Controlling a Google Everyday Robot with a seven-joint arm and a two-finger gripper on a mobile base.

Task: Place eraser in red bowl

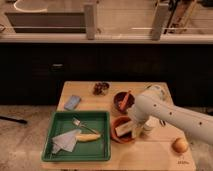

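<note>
The red bowl [118, 138] sits near the middle of the wooden table, just right of the green tray. The eraser [123, 129], a pale block, lies tilted inside the bowl. My white arm reaches in from the right, and the gripper [134, 129] is at the bowl's right rim, right beside the eraser. The arm's bulk hides most of the gripper, so I cannot tell whether it touches the eraser.
A green tray [100, 150] holds a banana [88, 136], a fork and a grey napkin [64, 141]. A maroon bowl with an orange stick [123, 100] stands behind the red bowl. Also here are a white cup [149, 125], a yellowish fruit [180, 145], a blue sponge [72, 102] and a dark object [101, 88].
</note>
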